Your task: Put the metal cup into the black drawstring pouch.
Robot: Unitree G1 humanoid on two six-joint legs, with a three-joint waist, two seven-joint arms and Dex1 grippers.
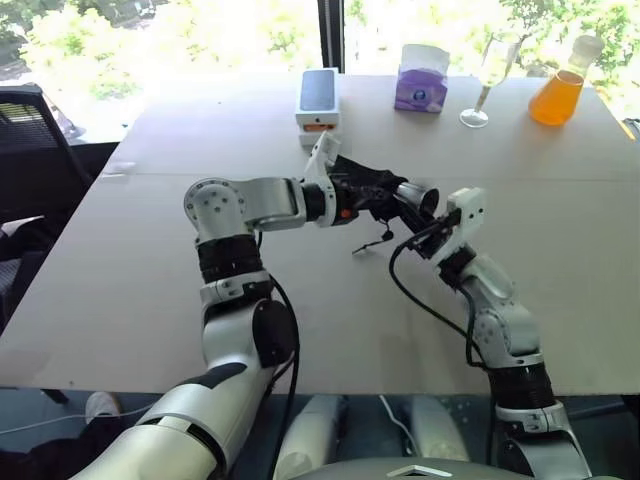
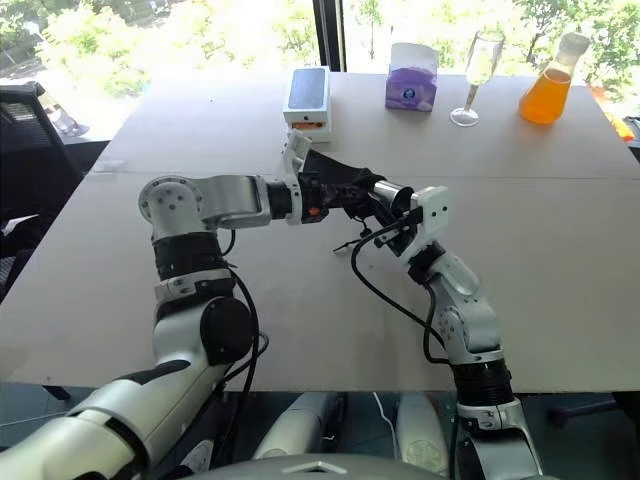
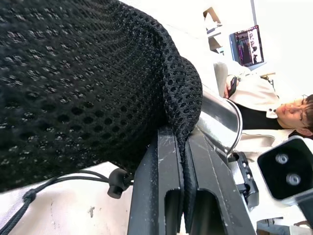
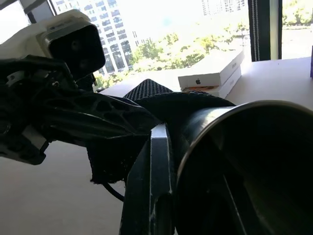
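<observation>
the metal cup [image 1: 422, 197] sits half inside the black drawstring pouch [image 1: 372, 190], above the worktop [image 1: 120, 290]. my left gripper [image 3: 183, 147] at nine o'clock pinches the pouch; right gripper [image 1: 428, 232] at three clamps the cup's rim to feed it.

This is looking like an office or meeting room set up for robot trials. A wide pale worktop [image 1: 150, 300], made of two sections meeting at a seam, is standing against tall windows [image 1: 200, 30] with a dark frame post between the panes, and sunlit trees are showing outside; high-rise buildings [image 4: 93, 24] are appearing beyond. A black office chair [image 1: 30, 140] is sitting at the worktop's left side. A seated person [image 3: 274, 112] is watching nearby, with a lit screen [image 3: 249, 46] glowing behind them.
</observation>
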